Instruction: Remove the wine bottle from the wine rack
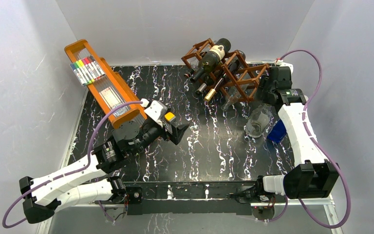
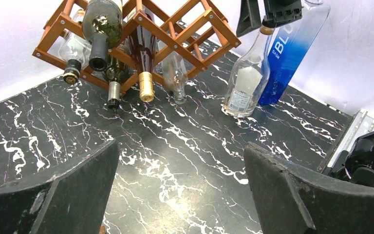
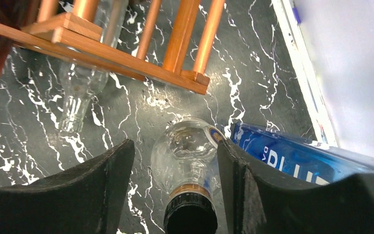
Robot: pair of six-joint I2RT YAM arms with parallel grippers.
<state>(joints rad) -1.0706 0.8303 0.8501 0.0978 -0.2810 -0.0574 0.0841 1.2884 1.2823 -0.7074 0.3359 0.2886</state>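
The reddish-brown wine rack (image 1: 233, 73) stands at the back of the table and shows in the left wrist view (image 2: 185, 29). A dark wine bottle with a cream label (image 1: 214, 56) lies in its top cell (image 2: 102, 22). A gold-capped bottle (image 1: 213, 90) and several others lie lower. My left gripper (image 1: 181, 130) is open and empty above the table's middle (image 2: 182, 195). My right gripper (image 1: 264, 103) is open (image 3: 175, 187). Its fingers straddle the neck of a clear upright bottle (image 3: 190, 151) beside the rack's right end.
A blue bottle (image 1: 276, 131) stands beside the clear bottle (image 1: 258, 122), close to the right wall (image 3: 292, 158). An orange tray (image 1: 104, 83) with coloured markers leans at the back left. A clear bottle (image 3: 80, 92) pokes out of the rack's low cell.
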